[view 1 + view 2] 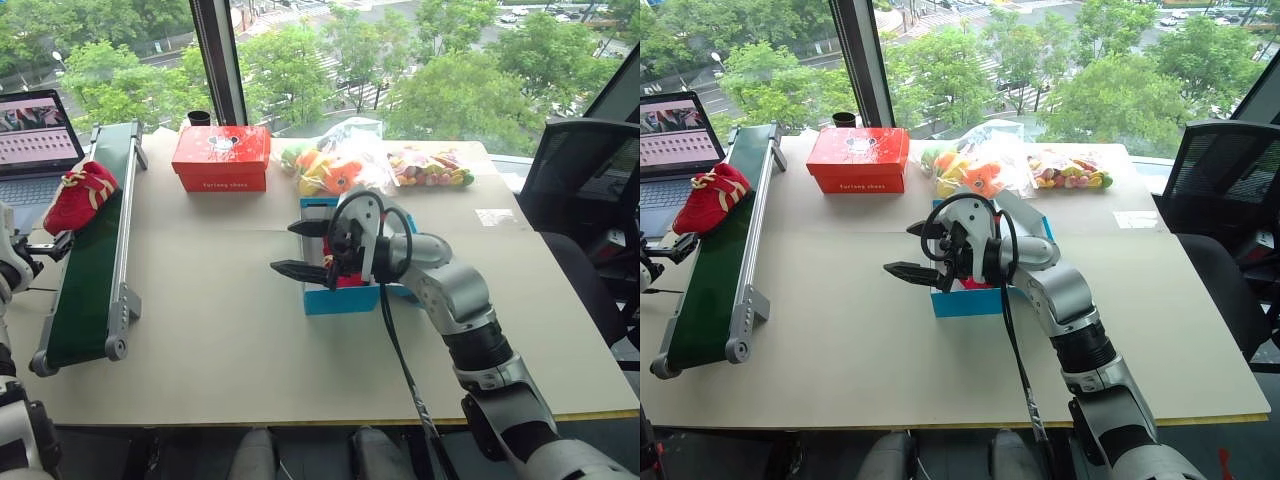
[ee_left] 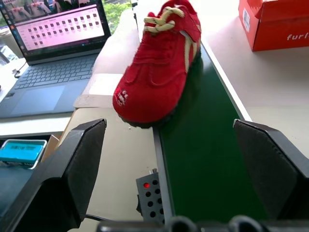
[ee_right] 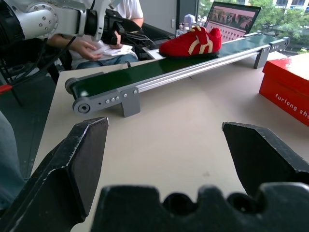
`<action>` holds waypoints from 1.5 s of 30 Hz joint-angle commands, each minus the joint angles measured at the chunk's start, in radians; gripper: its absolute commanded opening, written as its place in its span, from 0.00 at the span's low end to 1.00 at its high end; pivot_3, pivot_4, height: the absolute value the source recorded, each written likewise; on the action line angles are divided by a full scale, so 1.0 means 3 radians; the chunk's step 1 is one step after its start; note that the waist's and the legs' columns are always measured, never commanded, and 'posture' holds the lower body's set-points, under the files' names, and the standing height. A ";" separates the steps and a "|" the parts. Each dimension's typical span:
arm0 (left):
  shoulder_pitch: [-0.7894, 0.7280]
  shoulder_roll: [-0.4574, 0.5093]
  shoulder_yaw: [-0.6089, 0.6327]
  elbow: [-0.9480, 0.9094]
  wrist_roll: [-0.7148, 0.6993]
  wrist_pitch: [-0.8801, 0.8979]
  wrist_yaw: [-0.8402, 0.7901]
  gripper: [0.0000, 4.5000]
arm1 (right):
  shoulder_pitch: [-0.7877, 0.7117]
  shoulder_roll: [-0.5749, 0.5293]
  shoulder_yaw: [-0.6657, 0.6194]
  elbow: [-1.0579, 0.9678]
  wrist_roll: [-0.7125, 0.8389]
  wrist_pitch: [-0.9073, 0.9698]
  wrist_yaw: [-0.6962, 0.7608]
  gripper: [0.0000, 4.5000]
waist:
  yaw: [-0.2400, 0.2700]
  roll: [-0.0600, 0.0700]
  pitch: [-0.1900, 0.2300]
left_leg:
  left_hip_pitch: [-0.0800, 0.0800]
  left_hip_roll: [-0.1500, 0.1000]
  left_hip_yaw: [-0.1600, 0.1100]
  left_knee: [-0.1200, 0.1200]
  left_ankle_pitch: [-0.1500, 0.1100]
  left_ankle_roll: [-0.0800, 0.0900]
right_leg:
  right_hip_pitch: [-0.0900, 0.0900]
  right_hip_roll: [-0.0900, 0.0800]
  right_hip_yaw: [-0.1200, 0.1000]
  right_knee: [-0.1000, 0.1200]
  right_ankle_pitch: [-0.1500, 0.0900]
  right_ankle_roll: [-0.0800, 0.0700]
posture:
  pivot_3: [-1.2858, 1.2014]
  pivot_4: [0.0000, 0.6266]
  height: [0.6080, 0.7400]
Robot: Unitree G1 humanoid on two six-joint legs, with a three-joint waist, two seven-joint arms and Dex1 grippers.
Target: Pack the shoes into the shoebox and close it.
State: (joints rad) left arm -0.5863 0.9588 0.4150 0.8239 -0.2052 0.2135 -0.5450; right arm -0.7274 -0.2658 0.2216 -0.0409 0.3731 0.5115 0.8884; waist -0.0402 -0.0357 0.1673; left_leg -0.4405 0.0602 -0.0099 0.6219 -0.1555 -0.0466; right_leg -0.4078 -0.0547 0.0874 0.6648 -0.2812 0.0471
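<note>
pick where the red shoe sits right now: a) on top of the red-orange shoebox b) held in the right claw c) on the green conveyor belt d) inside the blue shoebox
c, the red shoe lies on the green conveyor belt near the laptop, with the open left claw facing it.

The table (image 1: 230,330) bears a green conveyor (image 1: 90,260), red-orange shoebox (image 1: 221,158), blue shoebox (image 1: 340,298), and bagged toys (image 1: 335,165).
</note>
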 commanded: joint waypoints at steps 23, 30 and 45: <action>-0.0611 -0.0055 -0.0521 0.1300 0.0382 -0.0302 -0.0388 0.63 | 0.0034 -0.0213 -0.0057 -0.0208 -0.0091 0.0068 -0.0194 1.00 | 0.0006 -0.0001 0.0000 | 0.0001 0.0000 0.0000 0.0001 0.0000 0.0000 | 0.0000 0.0000 -0.0001 0.0006 0.0000 0.0000 | 0.52 0.24 0.99; -0.0678 -0.0186 -0.0499 0.0896 0.0246 -0.0075 -0.0623 0.27 | 0.0033 -0.0245 -0.0072 -0.0229 -0.0082 0.0118 -0.0218 1.00 | 0.0061 0.0004 -0.0001 | 0.0008 0.0000 0.0000 0.0003 0.0002 -0.0001 | 0.0007 0.0000 -0.0001 0.0012 -0.0001 0.0001 | 0.52 0.24 0.99; -0.0672 -0.0983 -0.0429 -0.2520 -0.0735 0.1346 -0.0166 0.25 | -0.0633 0.0462 -0.1626 0.0330 0.1183 0.1329 -0.1490 1.00 | 0.0117 -0.0025 0.0009 | -0.0016 0.0003 -0.0018 0.0010 0.0005 -0.0008 | 0.0003 -0.0001 -0.0021 0.0005 0.0003 -0.0003 | 0.52 0.24 0.99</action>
State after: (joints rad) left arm -0.7580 0.6698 0.2965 0.1552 -0.3985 0.5898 -0.6153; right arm -0.8875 -0.1395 -0.1843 0.0554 0.6493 0.8620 0.5083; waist -0.0053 -0.0433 0.1701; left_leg -0.4452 0.0610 -0.0152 0.6250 -0.1539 -0.0490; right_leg -0.4070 -0.0550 0.0813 0.6663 -0.2804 0.0463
